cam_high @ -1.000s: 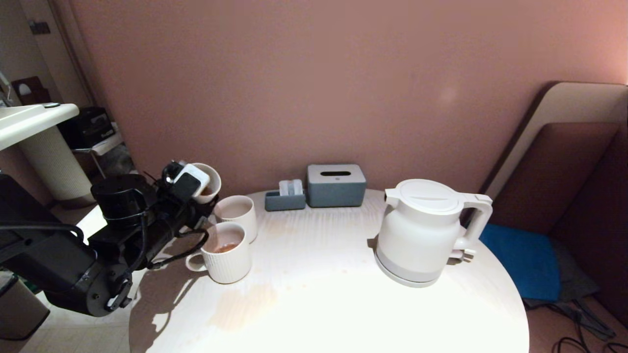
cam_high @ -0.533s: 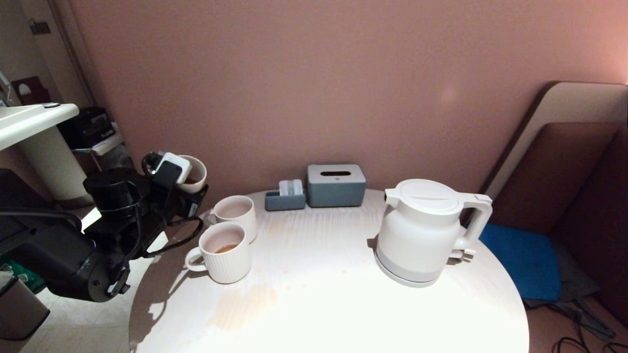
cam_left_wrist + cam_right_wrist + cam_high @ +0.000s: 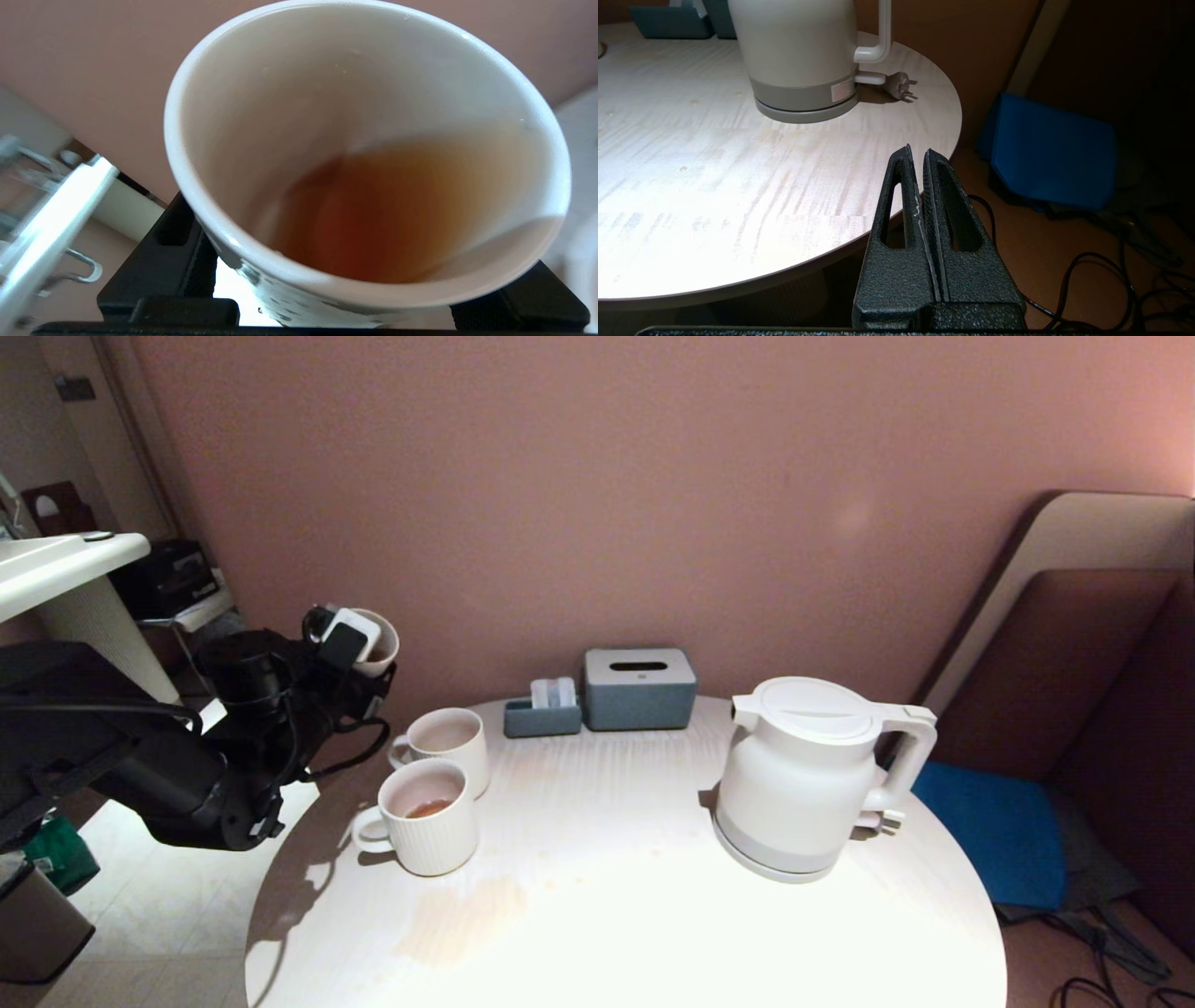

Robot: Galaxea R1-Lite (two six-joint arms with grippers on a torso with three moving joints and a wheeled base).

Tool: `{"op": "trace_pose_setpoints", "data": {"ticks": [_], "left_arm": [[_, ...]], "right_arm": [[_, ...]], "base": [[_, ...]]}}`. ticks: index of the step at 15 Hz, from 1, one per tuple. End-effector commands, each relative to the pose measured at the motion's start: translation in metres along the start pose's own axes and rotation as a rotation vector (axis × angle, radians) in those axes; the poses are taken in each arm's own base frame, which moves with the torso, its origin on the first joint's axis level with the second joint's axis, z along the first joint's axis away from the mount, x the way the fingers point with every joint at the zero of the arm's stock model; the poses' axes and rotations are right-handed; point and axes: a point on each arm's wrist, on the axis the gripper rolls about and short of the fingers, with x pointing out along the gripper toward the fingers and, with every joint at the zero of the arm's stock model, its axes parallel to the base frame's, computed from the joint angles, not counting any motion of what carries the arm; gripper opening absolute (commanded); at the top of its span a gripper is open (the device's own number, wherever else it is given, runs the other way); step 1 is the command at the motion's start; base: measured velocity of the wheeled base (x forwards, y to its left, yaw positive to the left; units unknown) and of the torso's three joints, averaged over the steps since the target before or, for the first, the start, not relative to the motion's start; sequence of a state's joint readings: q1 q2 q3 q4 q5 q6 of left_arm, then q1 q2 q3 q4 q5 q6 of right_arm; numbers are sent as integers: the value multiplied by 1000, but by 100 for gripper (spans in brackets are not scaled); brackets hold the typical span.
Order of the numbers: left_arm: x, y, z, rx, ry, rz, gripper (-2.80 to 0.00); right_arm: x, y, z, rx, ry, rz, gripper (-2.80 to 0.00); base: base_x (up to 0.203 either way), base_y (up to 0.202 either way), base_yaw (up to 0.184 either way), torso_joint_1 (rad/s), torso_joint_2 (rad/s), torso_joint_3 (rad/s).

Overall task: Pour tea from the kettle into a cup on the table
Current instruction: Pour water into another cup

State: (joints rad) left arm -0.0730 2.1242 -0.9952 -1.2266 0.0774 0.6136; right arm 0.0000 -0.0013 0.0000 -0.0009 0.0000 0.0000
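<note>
One round table [image 3: 607,915] fills the lower head view, pale top, brownish stain toward its 7 o'clock edge. Kettle [image 3: 803,775] stands upright on its base at about 3 o'clock on the table, lid on, handle pointing away from the mugs, spout toward them; its plug [image 3: 899,85] lies on the tabletop just beside the base. Grey tissue box [image 3: 639,688] sits at 12 o'clock against the wall, small grey holder [image 3: 541,714] touching or just beside it on the 9 o'clock side. Two ribbed mugs at 9 to 10 o'clock: near mug [image 3: 425,817] with a little tea [image 3: 429,808] in the bottom, far mug [image 3: 446,747] just behind it, the two almost touching.

Left gripper [image 3: 359,649] is off the table edge, past 10 o'clock, raised above the mugs, clamped around the cup [image 3: 373,642]. Cup is tilted, mouth facing the wrist camera; fingers [image 3: 163,261] press its wall from both sides. Tea [image 3: 373,210] pools low on one side inside the cup.

Right gripper [image 3: 917,154] is parked low off the table's 4 o'clock edge, fingers pressed together, empty. Blue cushion [image 3: 990,831] lies on the floor side beyond the kettle.
</note>
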Motion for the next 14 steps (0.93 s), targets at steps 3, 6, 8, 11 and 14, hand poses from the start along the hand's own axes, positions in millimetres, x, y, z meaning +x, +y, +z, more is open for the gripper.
{"op": "trace_pose_setpoints", "data": {"ticks": [3, 6, 8, 11, 14], "left_arm": [[26, -9, -8, 87, -28, 22, -280], [35, -7, -4, 158, -55, 44, -280], [34, -7, -1, 179, -61, 44, -280], [33, -7, 0, 220, -66, 42, -280], [31, -15, 8, 255, -83, 22, -280]], "right_arm": [[0, 0, 0, 0, 1, 0, -280], [0, 0, 0, 0, 1, 0, -280], [0, 0, 0, 0, 1, 0, -280], [0, 0, 0, 0, 1, 0, -280], [0, 0, 0, 0, 2, 0, -280]], "base": [[0, 0, 0, 0, 0, 0], [0, 0, 0, 0, 0, 0], [0, 0, 0, 0, 0, 0], [0, 0, 0, 0, 0, 0], [0, 0, 0, 0, 0, 0]]}}
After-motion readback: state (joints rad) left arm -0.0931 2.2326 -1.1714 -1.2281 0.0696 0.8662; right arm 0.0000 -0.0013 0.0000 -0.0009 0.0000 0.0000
